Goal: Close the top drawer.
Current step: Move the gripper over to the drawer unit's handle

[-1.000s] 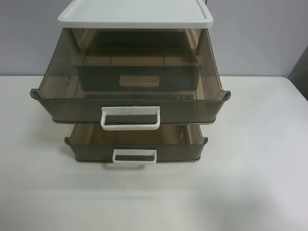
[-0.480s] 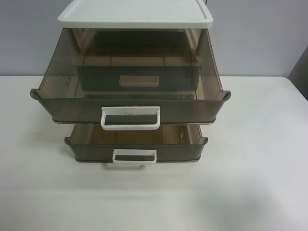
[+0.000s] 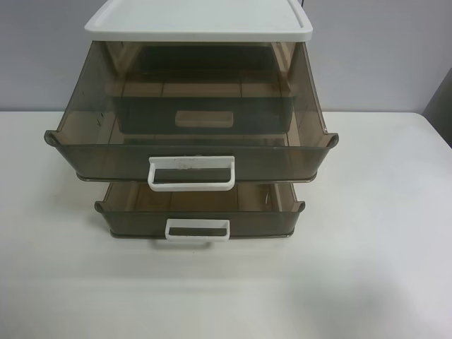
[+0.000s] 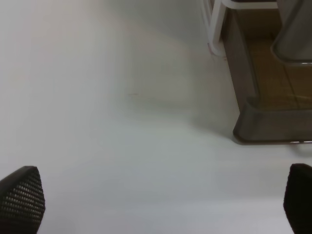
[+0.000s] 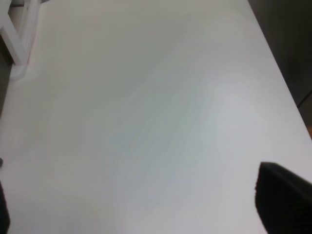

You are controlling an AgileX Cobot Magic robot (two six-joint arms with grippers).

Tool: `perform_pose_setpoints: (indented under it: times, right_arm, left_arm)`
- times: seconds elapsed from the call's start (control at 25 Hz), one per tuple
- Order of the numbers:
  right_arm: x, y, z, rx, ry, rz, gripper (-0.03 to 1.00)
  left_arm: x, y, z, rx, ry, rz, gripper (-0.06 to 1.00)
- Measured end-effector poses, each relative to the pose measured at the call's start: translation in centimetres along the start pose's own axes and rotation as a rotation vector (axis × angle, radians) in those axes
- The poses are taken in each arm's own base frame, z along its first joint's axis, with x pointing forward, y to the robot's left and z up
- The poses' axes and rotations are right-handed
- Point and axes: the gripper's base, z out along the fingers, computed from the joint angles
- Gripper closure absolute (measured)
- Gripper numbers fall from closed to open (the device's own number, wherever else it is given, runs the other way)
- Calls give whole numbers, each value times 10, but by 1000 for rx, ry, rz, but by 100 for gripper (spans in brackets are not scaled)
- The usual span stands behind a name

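Unmoved: top drawer (image 3: 282,161), one lower drawer (image 3: 261,222), maybe another.

White counter (image 3: 381,233) was recorded spanning the frame, with a grey wall (image 3: 374,56) behind. A white top panel (image 3: 198,21) lay flat at the highest level. The lower drawer (image 3: 127,217), smoky and translucent, stood partly pulled out, its narrow white loop handle (image 3: 198,230) facing forward. A white frame leg (image 4: 214,29) met the counter.
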Motion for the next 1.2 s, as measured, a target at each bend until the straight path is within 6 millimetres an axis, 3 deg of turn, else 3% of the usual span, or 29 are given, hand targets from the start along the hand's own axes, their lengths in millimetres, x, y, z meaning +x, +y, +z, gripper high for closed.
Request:
perform_pose_setpoints:
  times: [1.2]
  right_arm:
    - [-3,4,-1,-48,9,-35,-3]
  left_arm:
    - [0,0,0,0,0,0,-5]
